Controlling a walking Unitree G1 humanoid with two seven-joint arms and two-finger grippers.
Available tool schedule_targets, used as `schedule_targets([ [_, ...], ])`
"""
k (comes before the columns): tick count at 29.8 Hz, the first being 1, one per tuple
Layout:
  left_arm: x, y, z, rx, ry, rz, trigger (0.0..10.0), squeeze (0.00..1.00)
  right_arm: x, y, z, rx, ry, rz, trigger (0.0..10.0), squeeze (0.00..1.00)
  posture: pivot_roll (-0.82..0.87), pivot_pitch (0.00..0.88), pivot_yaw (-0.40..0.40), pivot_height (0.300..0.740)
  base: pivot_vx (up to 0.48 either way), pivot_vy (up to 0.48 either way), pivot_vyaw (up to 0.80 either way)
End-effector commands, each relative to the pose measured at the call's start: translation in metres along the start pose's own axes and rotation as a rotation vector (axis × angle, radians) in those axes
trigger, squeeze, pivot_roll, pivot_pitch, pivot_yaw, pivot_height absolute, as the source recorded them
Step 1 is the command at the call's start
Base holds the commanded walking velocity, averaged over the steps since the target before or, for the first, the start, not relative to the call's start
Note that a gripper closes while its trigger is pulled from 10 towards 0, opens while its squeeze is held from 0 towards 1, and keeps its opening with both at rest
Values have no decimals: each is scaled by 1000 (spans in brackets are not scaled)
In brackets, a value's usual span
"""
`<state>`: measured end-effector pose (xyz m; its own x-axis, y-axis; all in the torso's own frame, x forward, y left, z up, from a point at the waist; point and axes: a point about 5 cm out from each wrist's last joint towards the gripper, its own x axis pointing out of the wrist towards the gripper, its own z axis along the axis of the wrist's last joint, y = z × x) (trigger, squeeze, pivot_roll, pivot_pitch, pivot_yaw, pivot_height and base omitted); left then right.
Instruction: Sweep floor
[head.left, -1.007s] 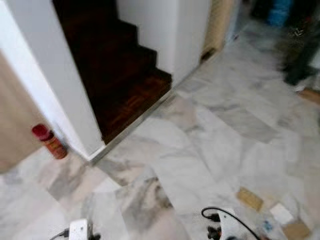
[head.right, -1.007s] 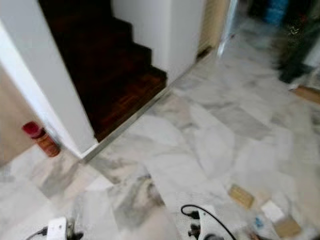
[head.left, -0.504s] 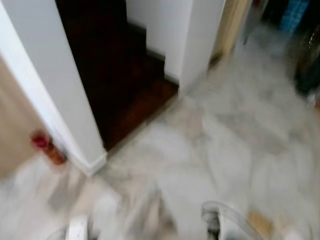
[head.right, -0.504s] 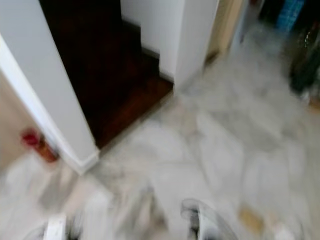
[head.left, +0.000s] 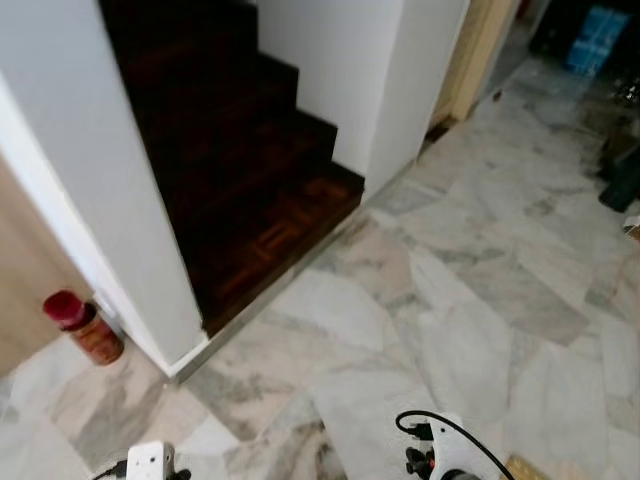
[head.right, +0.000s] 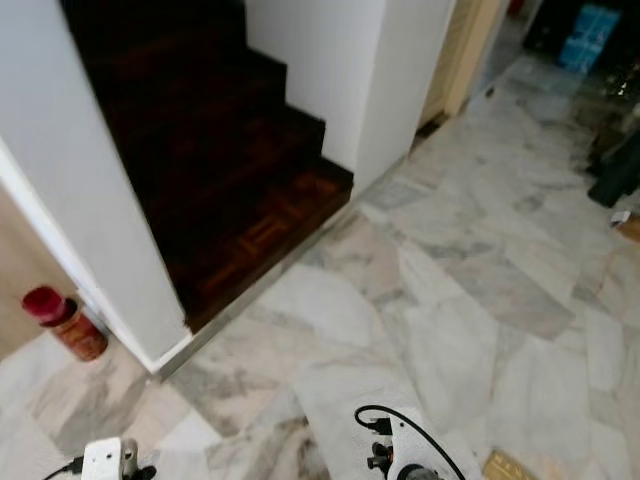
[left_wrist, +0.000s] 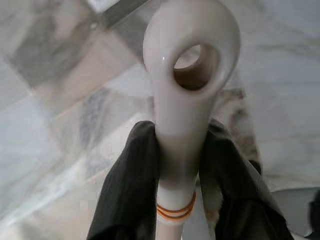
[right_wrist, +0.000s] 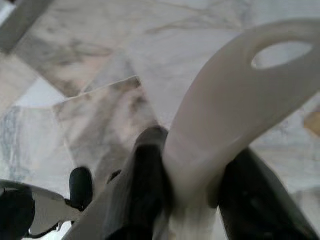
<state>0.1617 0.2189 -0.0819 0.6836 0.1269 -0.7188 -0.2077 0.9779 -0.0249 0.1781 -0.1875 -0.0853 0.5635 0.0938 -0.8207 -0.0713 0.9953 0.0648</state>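
A white handle (left_wrist: 187, 90) is being clamped between each gripper's fingers (left_wrist: 127, 195), its long axis running straight out past the fingertips

Two white handles (left_wrist: 185, 85) (right_wrist: 235, 125), one red-capped can (head.left: 82, 326) and one blue pack (head.left: 600, 38) are shown.

Head stereo pair looks forward and down from standing height at the marble floor (head.left: 470, 300) and the dark stairs (head.left: 250, 190), both eyes sharing basically the same scene. Each wrist cam sits super close, staring along its gripper at that same floor below.
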Motion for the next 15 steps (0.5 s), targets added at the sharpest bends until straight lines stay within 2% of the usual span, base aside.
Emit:
schedule_targets([
  [1,-1,7,-1,-8,-1,19,10000,0,2,4,9,-2,-34,10,10000,0,-3,42,-50,740,349,0,0],
  [15,-1,7,0,-8,-7,21,10000,0,2,4,8,-4,-33,12,10000,0,-5,56,-52,740,353,0,0],
])
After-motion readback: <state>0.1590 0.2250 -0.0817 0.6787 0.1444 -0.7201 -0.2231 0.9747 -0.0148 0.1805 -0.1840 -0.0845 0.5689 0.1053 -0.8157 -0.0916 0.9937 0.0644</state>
